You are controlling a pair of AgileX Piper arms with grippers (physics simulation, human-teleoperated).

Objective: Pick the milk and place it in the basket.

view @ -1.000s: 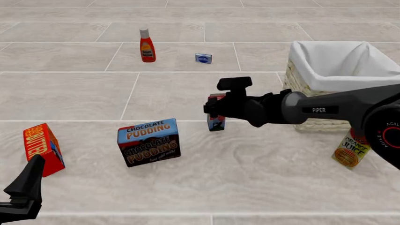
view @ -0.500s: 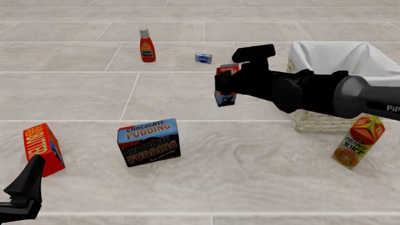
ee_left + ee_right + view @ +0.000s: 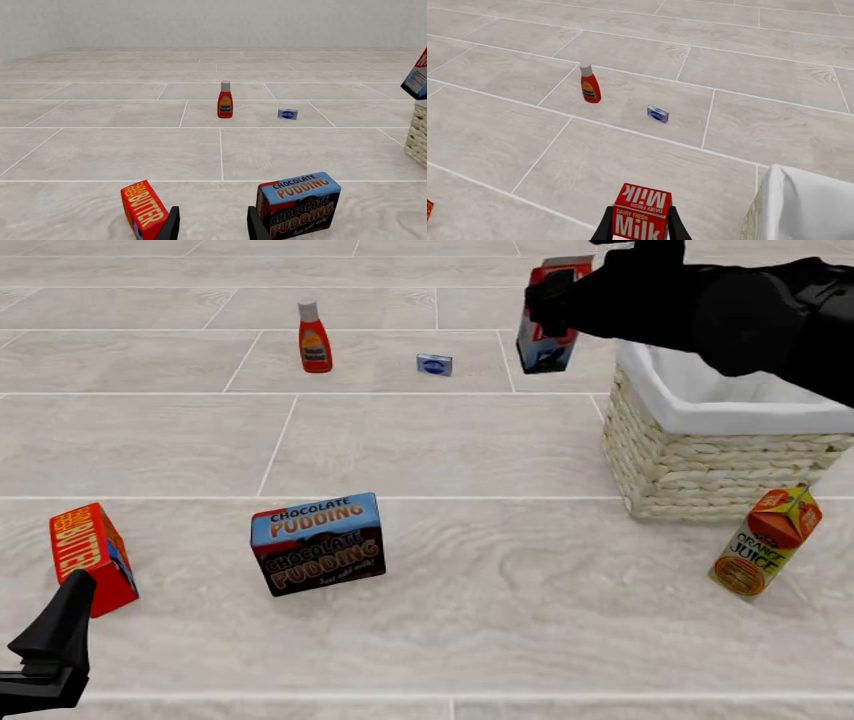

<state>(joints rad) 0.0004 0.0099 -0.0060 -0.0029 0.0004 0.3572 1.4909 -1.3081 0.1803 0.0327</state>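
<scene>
The milk (image 3: 546, 322), a red carton with a blue and white lower part, hangs in the air just left of the basket's (image 3: 707, 465) near-left corner, above rim height. My right gripper (image 3: 558, 302) is shut on its top. In the right wrist view the carton (image 3: 642, 212) sits between the two fingers, with the basket's white lining (image 3: 807, 205) beside it. The milk also shows in the left wrist view (image 3: 417, 75). My left gripper (image 3: 54, 645) is open and empty at the near left, low by the butter box.
A red sauce bottle (image 3: 315, 337) and a small blue box (image 3: 434, 364) stand at the back. A chocolate pudding box (image 3: 318, 543) and an orange butter box (image 3: 91, 555) stand near left. An orange juice carton (image 3: 763, 542) leans by the basket's front.
My right arm has lifted the milk off the table and carried it up, away and to the right, toward the basket. The left arm has not moved.
</scene>
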